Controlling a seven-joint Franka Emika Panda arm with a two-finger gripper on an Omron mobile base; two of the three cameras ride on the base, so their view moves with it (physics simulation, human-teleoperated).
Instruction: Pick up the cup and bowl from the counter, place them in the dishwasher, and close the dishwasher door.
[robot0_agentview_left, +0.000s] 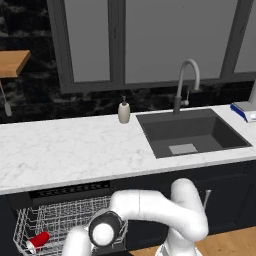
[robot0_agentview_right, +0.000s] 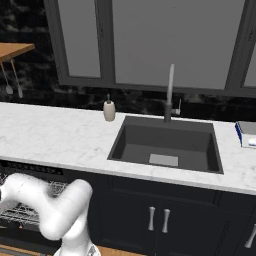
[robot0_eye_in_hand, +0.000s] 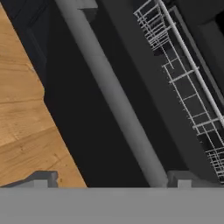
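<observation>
The white marble table (robot0_agentview_left: 65, 150) ran above the open dishwasher (robot0_agentview_left: 70, 191), whose wire rack (robot0_agentview_left: 60, 220) held the red cup (robot0_agentview_left: 38, 241) lying on its side. The dishwasher door (robot0_eye_in_hand: 87, 131) hung down, its handle (robot0_eye_in_hand: 113, 100) beneath the released pincer (robot0_eye_in_hand: 111, 183); the bowl was possibly hidden behind the arm.

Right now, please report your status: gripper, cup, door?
Gripper open, holding nothing, close over the door handle. Cup lying in the rack. Door down, not closed yet. Nothing in the way.
</observation>
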